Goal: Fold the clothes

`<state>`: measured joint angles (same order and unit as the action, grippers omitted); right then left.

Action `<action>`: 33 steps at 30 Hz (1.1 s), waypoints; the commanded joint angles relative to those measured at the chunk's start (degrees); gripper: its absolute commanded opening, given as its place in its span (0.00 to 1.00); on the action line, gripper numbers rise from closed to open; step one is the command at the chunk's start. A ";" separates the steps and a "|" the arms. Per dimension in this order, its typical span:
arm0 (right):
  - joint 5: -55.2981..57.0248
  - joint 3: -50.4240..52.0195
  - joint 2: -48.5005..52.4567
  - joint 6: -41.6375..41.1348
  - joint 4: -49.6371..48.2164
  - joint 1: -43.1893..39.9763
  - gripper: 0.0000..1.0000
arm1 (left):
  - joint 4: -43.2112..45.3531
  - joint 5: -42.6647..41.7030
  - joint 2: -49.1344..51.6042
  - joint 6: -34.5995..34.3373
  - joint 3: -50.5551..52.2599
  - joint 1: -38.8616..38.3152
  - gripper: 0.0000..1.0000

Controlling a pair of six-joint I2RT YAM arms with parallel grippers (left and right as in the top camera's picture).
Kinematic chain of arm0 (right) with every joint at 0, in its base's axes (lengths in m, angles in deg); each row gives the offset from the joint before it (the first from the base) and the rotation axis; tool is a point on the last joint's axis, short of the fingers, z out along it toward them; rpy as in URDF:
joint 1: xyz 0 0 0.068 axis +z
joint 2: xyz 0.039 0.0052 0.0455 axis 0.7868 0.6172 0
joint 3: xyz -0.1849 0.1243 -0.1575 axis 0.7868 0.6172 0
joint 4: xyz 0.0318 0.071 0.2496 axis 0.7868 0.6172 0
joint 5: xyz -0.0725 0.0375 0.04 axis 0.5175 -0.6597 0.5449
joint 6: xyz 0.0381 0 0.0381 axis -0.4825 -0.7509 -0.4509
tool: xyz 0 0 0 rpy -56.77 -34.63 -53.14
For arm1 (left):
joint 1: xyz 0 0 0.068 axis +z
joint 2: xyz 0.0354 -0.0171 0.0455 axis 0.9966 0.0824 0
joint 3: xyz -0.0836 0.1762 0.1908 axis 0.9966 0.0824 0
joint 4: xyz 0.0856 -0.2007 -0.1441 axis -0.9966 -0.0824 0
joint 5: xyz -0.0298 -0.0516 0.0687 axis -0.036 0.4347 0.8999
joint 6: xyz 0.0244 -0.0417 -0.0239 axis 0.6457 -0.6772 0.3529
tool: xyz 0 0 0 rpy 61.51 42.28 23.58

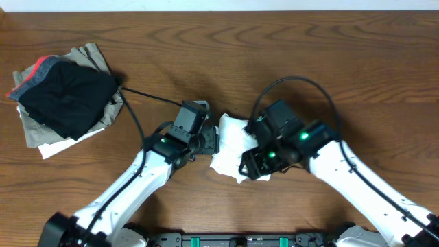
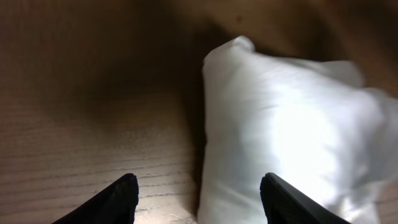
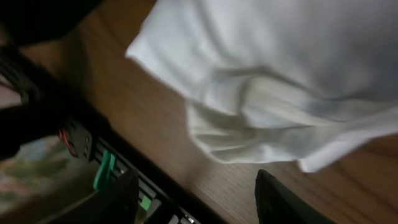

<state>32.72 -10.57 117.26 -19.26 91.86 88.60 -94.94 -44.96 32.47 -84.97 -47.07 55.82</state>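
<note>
A small white garment (image 1: 232, 147) lies bunched and partly folded on the wooden table near the front middle. My left gripper (image 1: 214, 140) is open at its left edge; the left wrist view shows the white cloth (image 2: 292, 124) ahead, its left edge between the open fingers (image 2: 199, 193). My right gripper (image 1: 248, 167) is open and empty over the garment's front right corner; the right wrist view shows the crumpled white cloth (image 3: 273, 81) above its fingers (image 3: 196, 196). A pile of clothes (image 1: 68, 92) with a black garment on top sits at the back left.
A black cable (image 1: 154, 96) runs across the table from the pile toward the left arm. The table's front edge with a black and green rail (image 3: 102, 168) lies close under the right gripper.
</note>
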 commanded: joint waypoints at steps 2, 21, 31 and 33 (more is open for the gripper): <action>4.94 -0.50 2.38 1.05 0.00 4.28 0.60 | -0.17 0.85 2.80 0.72 -0.04 0.28 0.66; 14.67 -0.52 12.28 -1.07 -3.91 5.66 0.01 | -0.04 0.66 3.15 0.74 -0.04 0.28 0.71; 29.29 -0.52 2.73 -1.07 3.26 2.62 0.13 | -0.04 0.44 3.15 0.72 -0.04 0.28 0.72; 29.24 -0.52 2.97 -1.07 3.10 2.27 0.15 | -0.02 -0.50 3.15 0.74 -0.04 0.28 0.72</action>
<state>57.83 -10.57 120.14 -20.38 94.95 91.81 -94.90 -45.01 35.38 -84.97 -47.07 55.82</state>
